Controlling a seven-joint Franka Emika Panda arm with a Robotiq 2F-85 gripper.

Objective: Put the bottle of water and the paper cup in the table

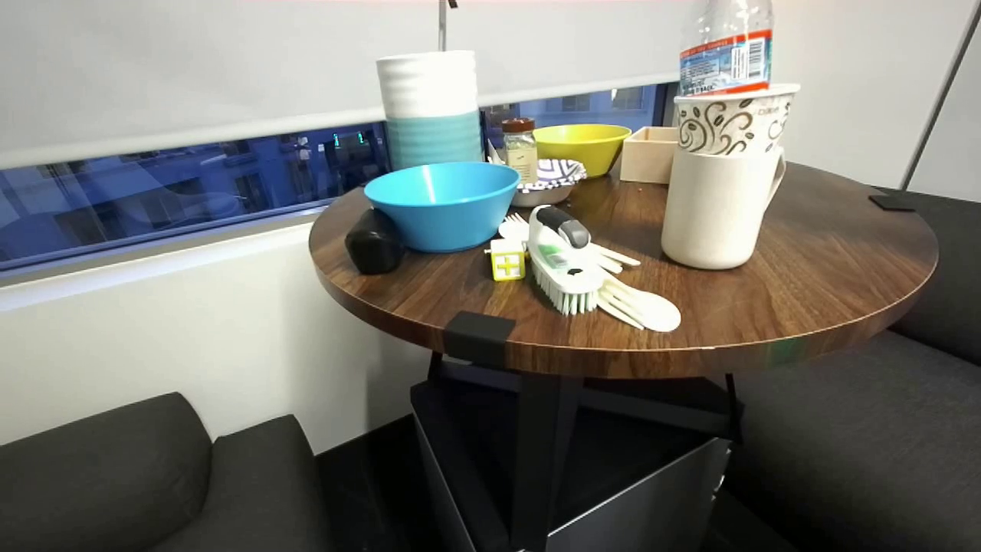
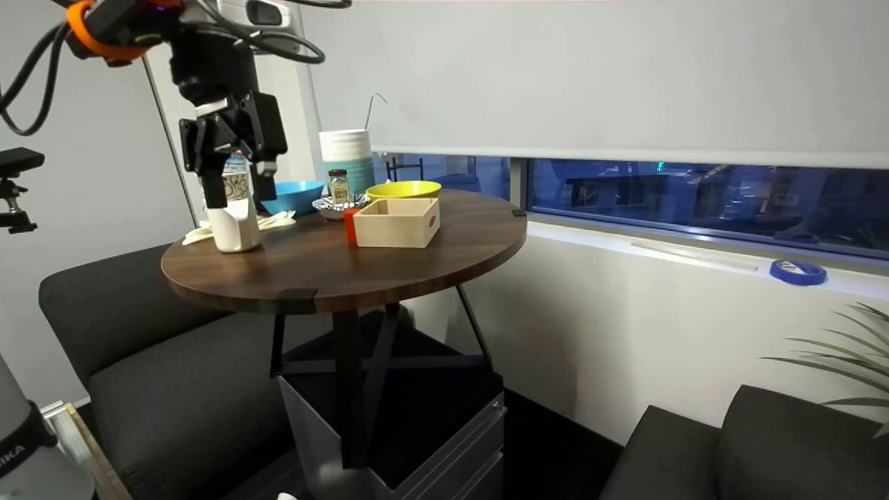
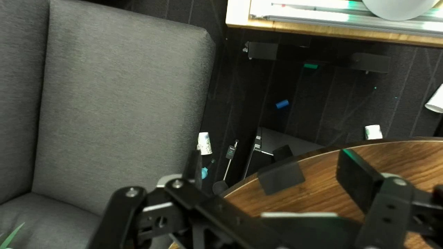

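Black claw, L in an ext. view: we see its 2 fingers set wide apart; wrist view, same. Behind it, on the round brown table, stands the cream jug, w/ the paper cup nested in its mouth & the bottle of water standing in the cup; both ext. views show us this stack. Going R, we've the blue bowl, a small capped jar, a teal-&-white canister, then a wooden box w/ the yellow bowl behind it. Far R, on the sill: a roll of blue tape.
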